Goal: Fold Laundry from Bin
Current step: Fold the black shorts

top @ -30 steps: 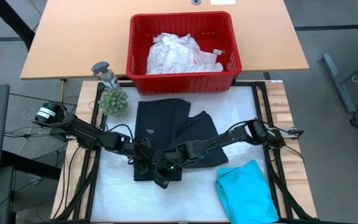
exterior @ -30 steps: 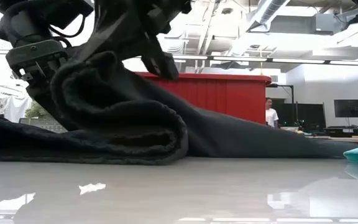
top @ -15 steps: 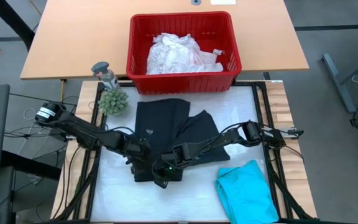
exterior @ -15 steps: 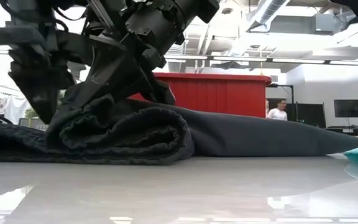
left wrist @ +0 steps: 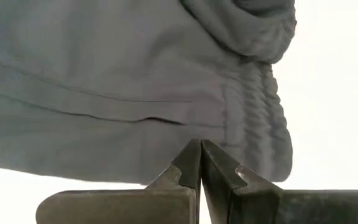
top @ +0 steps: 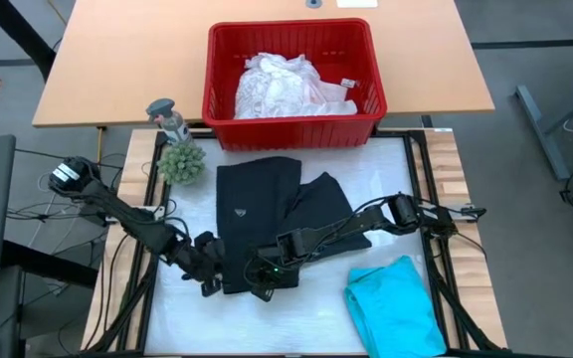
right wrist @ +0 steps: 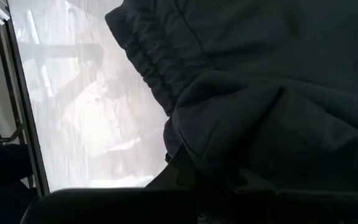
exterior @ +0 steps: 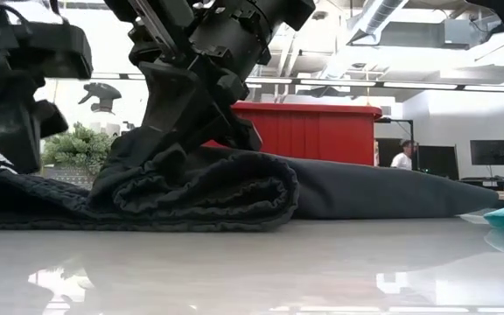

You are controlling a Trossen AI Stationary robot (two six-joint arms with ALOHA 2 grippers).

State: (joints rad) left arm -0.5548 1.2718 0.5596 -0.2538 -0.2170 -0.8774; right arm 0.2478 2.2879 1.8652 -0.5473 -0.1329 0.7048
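The black garment lies on the white mat, its near end doubled back into a thick roll. My right gripper is shut on that roll. My left gripper is shut with nothing between its fingers. It stands just off the garment's left edge, over the mat. A teal garment lies folded at the near right. The red bin sits beyond the mat, with white laundry inside it. My right gripper holds the rolled near end of the black garment, several layers of it bunched over the fingers, which the cloth mostly hides. The fingers slant down from the table's right side. The roll rests on the flat layer of the garment below.
A small green plant and a grey-topped spray bottle stand at the mat's far left corner. Black frame rails run along the mat's sides. Bare mat shows near the front edge and to the left of the garment.
My left gripper, still shut, has drawn away from the roll toward the table's left edge and now stands off the garment. My right gripper has sunk a little with the roll, which has gone from standing tall to lying low on the layer beneath.
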